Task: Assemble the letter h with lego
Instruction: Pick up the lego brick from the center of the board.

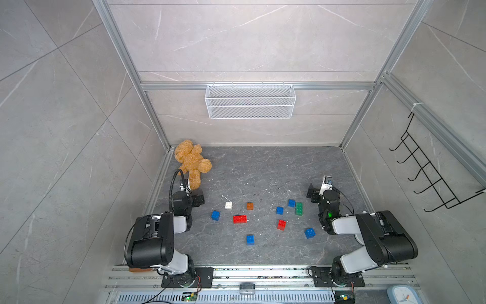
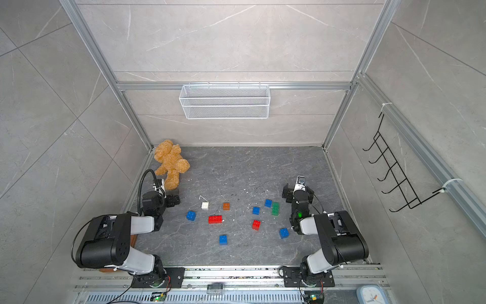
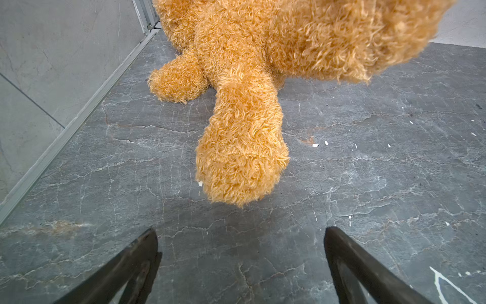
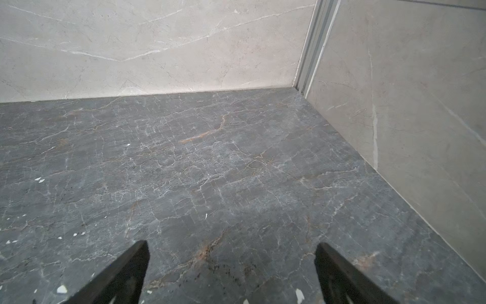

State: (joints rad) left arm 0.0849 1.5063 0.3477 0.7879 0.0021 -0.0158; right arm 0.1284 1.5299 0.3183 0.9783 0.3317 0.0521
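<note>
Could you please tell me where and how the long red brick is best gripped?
Grip the long red brick at mid-length, across its short width, coming straight down from above. It lies flat, studs up, and both long side faces look free for the jaws.

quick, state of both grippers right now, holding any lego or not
Left gripper: open, empty, facing the fluffy tan teddy bear.
Right gripper: open, empty, above the dark grey marbled tabletop.
</note>
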